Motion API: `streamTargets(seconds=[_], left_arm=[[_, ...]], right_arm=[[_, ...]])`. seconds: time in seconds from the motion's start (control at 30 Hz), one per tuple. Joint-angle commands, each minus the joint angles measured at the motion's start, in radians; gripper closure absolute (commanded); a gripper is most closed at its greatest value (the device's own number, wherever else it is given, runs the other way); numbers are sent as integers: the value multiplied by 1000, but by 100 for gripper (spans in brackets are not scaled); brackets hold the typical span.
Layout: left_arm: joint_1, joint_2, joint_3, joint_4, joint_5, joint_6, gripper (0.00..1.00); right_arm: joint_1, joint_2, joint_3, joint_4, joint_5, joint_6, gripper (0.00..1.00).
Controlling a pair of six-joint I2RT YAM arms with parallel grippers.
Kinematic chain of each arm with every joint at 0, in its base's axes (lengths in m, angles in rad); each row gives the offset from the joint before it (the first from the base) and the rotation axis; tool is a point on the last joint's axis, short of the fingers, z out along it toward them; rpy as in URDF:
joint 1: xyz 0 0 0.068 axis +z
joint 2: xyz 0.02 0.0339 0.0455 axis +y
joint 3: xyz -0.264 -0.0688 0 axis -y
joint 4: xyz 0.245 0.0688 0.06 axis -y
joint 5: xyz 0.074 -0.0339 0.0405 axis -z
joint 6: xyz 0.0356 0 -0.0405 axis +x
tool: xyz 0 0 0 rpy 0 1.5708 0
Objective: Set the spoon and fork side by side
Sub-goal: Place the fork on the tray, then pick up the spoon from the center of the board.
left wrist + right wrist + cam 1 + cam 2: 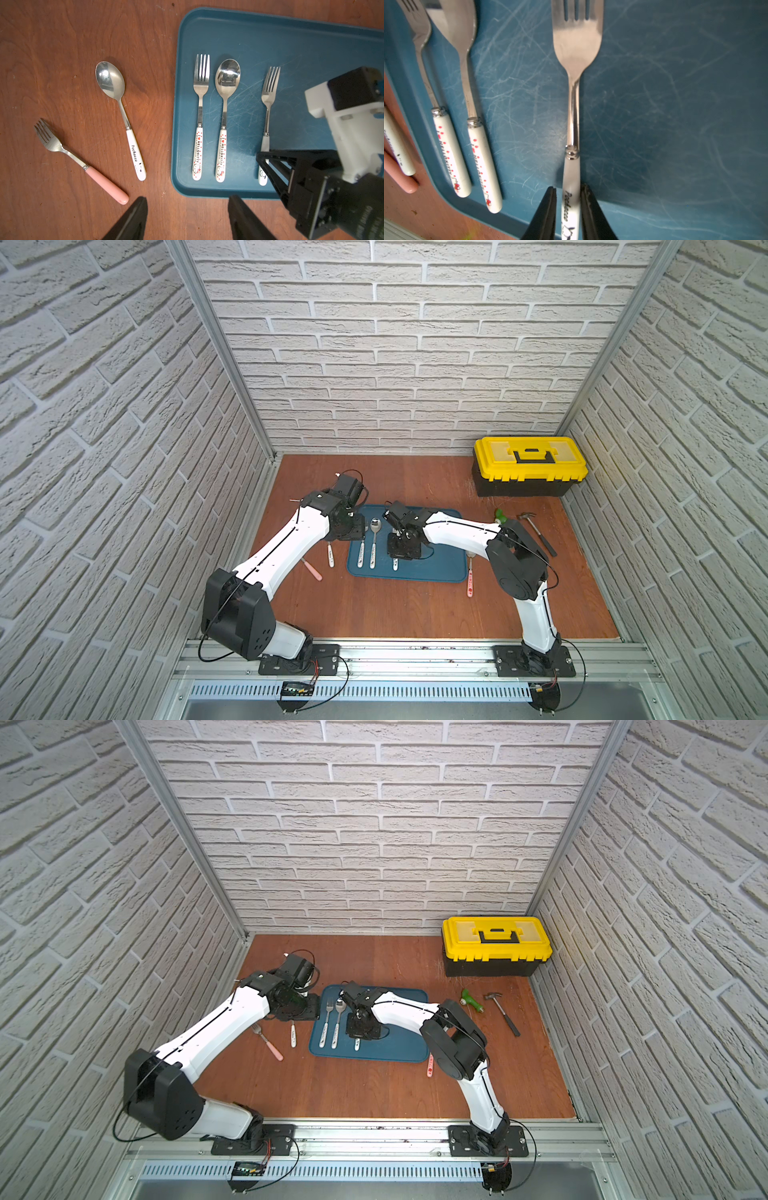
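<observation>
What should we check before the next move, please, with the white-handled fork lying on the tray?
1. Pochacco fork flat on the tray: ok.
2. Right gripper unclamped, a gap shows beside the fork: ok.
3. Right gripper clear of the fork: it straddles it, not ok.
4. Left gripper open and empty: ok.
5. Pochacco spoon on the table, nothing on it: ok.
6. Spot beside the fork free for the spoon: the right arm hangs over that side, not ok.

R end effector (568, 187) straddles fork (576, 52) handle, slight gap; on tray (675, 104).
</observation>
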Motion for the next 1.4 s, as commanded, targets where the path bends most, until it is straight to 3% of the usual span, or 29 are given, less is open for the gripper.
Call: streamTargets(seconds=[0.0,0.27,0.43,0.63,0.77,1.0,1.37], left_arm=[[6,-23,-14,-8,-24,-12,32],[128,-25,-98,5,32,-89,33],[224,49,-130,-7,112,-76,39],[231,172,-111,15,133,-41,42],[243,255,-84,-9,119,-28,50],[264,284,-92,-7,68,-9,53],[271,371,-86,36,95,13,56]], right_arm=[[12,-62,-31,-9,28,3,70],[12,-248,-49,-52,124,-86,62],[-33,-378,-192,-30,173,-113,61],[-74,-483,-350,5,195,-137,61],[-98,-529,-431,30,188,-146,62],[-137,-622,-518,43,179,-166,62],[-169,-732,-588,32,190,-176,63]])
